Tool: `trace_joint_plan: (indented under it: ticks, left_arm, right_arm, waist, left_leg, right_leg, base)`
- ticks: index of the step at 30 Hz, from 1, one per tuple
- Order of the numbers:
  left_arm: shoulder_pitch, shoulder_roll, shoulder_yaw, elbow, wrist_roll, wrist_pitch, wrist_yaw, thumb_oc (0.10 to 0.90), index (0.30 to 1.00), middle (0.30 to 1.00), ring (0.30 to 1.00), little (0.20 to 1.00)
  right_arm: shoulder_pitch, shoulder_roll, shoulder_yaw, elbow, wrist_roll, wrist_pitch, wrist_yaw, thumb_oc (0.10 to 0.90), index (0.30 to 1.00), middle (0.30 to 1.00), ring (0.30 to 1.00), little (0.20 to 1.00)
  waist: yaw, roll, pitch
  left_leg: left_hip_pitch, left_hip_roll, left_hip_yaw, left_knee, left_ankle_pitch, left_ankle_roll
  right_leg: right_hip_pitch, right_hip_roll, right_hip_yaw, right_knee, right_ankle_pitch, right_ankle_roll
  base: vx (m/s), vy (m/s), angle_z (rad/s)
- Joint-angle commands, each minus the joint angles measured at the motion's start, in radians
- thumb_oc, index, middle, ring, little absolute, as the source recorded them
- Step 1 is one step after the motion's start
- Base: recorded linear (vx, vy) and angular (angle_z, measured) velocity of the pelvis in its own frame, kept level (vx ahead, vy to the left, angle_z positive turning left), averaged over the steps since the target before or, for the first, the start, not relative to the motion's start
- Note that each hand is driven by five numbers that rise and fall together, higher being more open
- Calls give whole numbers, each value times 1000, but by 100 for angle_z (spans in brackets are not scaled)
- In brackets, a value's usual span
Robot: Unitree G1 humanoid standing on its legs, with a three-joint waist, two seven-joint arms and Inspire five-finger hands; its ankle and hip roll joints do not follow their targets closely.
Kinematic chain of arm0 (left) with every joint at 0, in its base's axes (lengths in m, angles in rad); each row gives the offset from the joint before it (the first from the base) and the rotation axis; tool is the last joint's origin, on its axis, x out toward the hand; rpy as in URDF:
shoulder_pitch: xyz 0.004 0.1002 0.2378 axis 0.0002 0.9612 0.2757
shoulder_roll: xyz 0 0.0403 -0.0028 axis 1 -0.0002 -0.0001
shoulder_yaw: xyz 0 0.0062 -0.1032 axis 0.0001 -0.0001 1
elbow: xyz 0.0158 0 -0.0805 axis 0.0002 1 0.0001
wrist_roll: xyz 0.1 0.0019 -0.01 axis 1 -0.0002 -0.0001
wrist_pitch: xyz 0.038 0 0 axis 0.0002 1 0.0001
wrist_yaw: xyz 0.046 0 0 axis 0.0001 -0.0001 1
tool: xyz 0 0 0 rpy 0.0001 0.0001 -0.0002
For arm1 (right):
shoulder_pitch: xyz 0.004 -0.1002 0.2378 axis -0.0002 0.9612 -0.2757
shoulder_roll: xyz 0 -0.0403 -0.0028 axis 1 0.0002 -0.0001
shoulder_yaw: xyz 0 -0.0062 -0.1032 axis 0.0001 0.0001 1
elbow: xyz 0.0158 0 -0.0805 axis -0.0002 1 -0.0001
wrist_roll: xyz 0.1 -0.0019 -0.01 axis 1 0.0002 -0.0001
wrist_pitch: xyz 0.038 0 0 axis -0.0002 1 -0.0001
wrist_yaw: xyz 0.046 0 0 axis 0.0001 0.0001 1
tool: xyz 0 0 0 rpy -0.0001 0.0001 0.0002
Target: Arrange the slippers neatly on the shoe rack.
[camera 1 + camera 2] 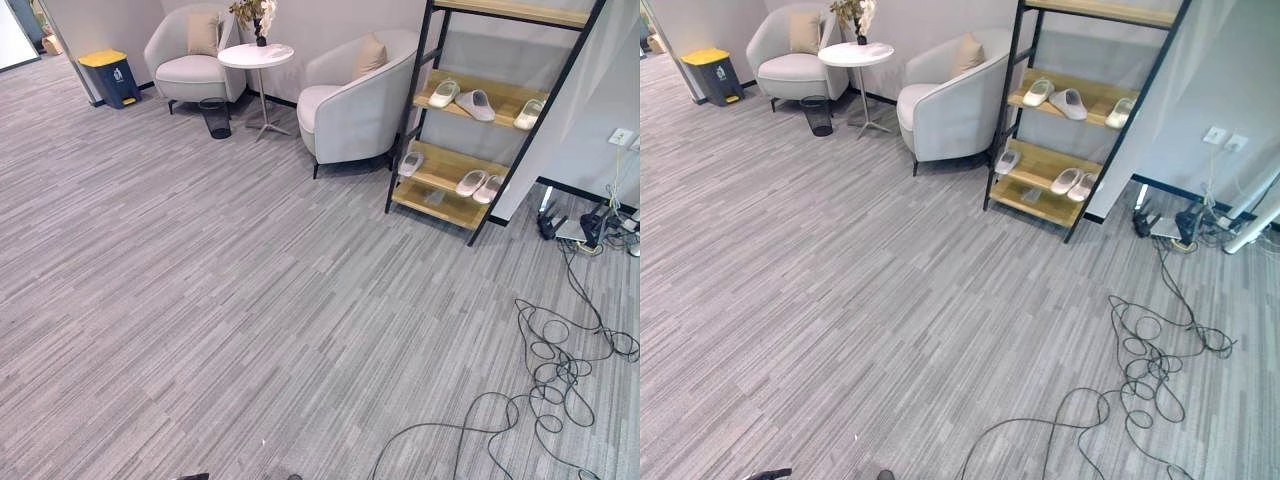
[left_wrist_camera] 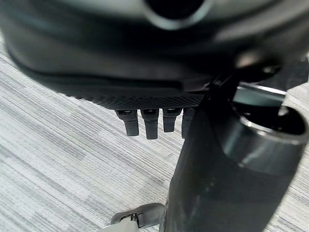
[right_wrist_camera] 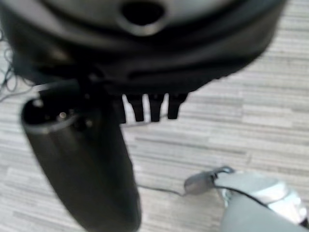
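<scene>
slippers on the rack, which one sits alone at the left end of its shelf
The slipper at the left end of the lower slipper shelf, by the armchair; the other two there lie paired toward the right.

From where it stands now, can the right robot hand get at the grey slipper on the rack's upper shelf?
Probably not. The right robot hand hangs open over bare carpet, while the grey slipper sits on the shoe rack far across the floor. Nothing blocks the way; the robot would have to walk closer first.
</scene>
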Motion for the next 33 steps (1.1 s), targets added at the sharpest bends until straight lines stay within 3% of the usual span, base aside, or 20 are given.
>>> trace_joint_plan:
  ticks: [1,14,19,20,21,22,23,24,26,28,29,30,31,33]
  left_arm:
    - [-33,31,-16,10,38,-24,13,800,900,900,900,900]
    - [-66,-46,-121,9,113,-22,50,800,900,900,900,900]
    - [-76,-56,-139,-2,114,-20,51,800,900,900,900,900]
    - [-70,-58,-143,-3,118,-22,52,800,900,900,900,900]
    - [-63,-54,-158,-21,128,-22,46,800,900,900,900,900]
    - [-63,-54,-158,-21,128,-22,46,800,900,900,900,900]
    - [-71,-53,-180,-58,137,-26,57,800,900,900,900,900]
    - [-76,-49,-201,-75,145,-27,57,800,900,900,900,900]
    - [-66,-47,-228,-70,188,-28,61,800,900,900,900,900]
    - [-58,-49,-239,-57,215,-23,64,800,900,900,900,900]
    - [-46,-50,-232,-43,222,-23,59,800,900,900,900,900]
    - [-46,-50,-232,-43,222,-22,59,800,900,900,900,900]
    - [-34,-47,-210,-27,203,-21,56,800,900,900,900,900]
    - [-13,-41,-176,-3,201,-21,60,800,900,900,900,900]
  right_arm:
    - [50,-39,7,-10,3,-23,-18,800,900,900,900,900]
    - [8,2,66,-87,-17,-28,-29,800,900,900,900,900]
    - [-5,6,83,-95,-34,-27,-26,800,900,900,900,900]
    - [-7,6,92,-93,-46,-26,-23,800,900,900,900,900]
    - [-1,14,114,-85,-77,-19,-14,800,900,900,900,900]
    - [-1,14,114,-85,-77,-19,-14,800,900,900,900,900]
    - [7,21,146,-79,-123,-9,-19,800,900,900,900,900]
    - [8,20,168,-75,-154,-6,-22,800,900,900,900,900]
    - [5,9,190,-80,-195,-3,-21,800,900,900,900,900]
    - [0,3,194,-89,-203,-5,-18,800,900,900,900,900]
    - [-15,-8,213,-111,-220,-15,-21,800,900,900,900,900]
    - [-15,-8,213,-111,-220,-15,-21,800,900,900,900,900]
    - [-33,-22,219,-122,-232,-19,-30,800,900,900,900,900]
    - [-37,-25,203,-132,-228,-26,-32,800,900,900,900,900]
  waist:
    - [20,18,-11]
    - [-6,33,30]
    - [-20,44,72]
    - [-23,40,82]
    - [-11,28,114]
    - [-12,29,113]
    - [9,17,161]
    - [20,15,181]
    - [35,14,177]
    - [45,14,174]
    - [68,36,168]
    - [68,31,171]
    - [102,27,162]
    - [122,20,133]
  left_leg:
    - [74,30,-8,3,-118,-38]
    - [71,41,0,3,-117,-46]
    - [57,69,18,69,-137,-56]
    - [40,80,29,136,-159,-64]
    - [-65,120,44,379,-137,-90]
    - [-67,121,43,381,-138,-90]
    - [-197,116,8,619,-85,-72]
    - [-250,87,-6,666,-98,-55]
    - [-324,64,0,581,-116,-42]
    - [-326,66,7,504,-114,-41]
    - [-362,80,-11,335,-21,-62]
    - [-351,76,-8,324,-17,-61]
    - [-407,76,-29,177,3,-73]
    - [-367,62,-48,141,49,-74]
  right_leg:
    - [-84,-31,42,3,49,103]
    - [-96,-30,49,3,49,87]
    - [-147,-15,64,102,8,61]
    - [-150,-9,75,125,-5,53]
    - [-142,-2,95,160,-26,29]
    - [-143,-1,94,160,-26,29]
    - [-127,-4,99,177,-36,4]
    - [-113,-2,110,177,-48,1]
    - [-85,0,135,154,-79,8]
    - [-63,-1,144,137,-87,14]
    - [-24,15,163,115,-101,21]
    - [-18,9,164,114,-102,22]
    - [42,10,195,95,-123,29]
    - [79,-6,228,87,-130,44]
  base:
    - [0,0,0]
    - [7,-47,-1]
    - [5,-95,-3]
    - [55,-202,-10]
    - [56,-202,-15]
    - [98,-330,-25]
    - [126,-216,-18]
    - [191,-225,-13]
    - [295,26,-3]
    - [348,103,-45]
    - [313,100,-84]
    - [649,167,-67]
    - [526,116,-40]
    - [526,142,-75]
